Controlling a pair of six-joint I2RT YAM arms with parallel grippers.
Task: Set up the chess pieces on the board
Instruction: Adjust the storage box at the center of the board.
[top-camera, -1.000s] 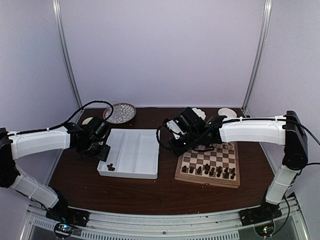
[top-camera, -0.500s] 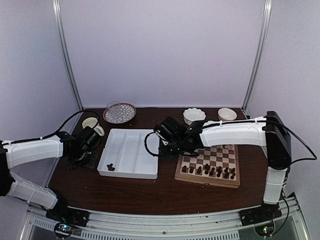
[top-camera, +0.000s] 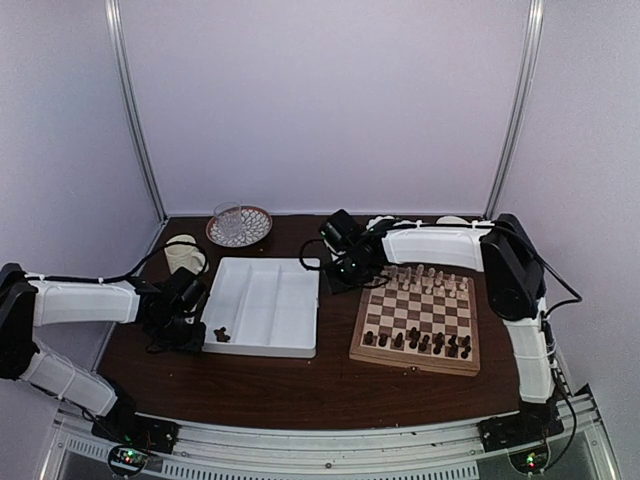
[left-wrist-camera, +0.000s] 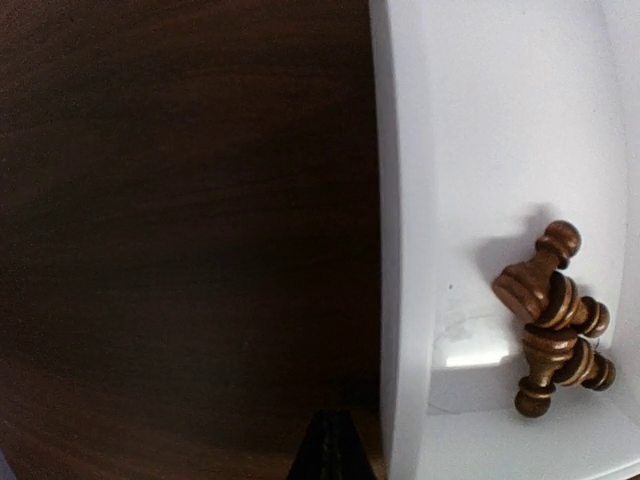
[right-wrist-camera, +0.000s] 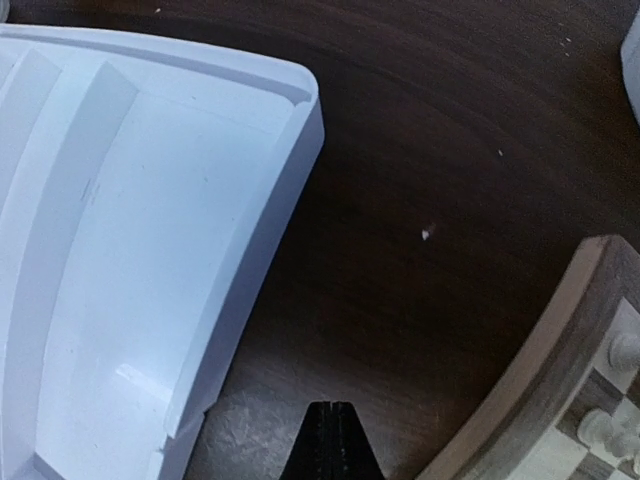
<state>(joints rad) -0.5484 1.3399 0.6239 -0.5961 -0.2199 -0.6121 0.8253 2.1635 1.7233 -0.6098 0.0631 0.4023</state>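
Dark brown turned wooden chessmen lie heaped in a corner of the white divided plastic tray, others on the checked wooden board: likely light, rigid, roll-prone, best pinched at the stem; left gripper and right gripper clenched, empty.

Dark table: white tray at nine o'clock, board at three, mug at ten, plate at eleven.
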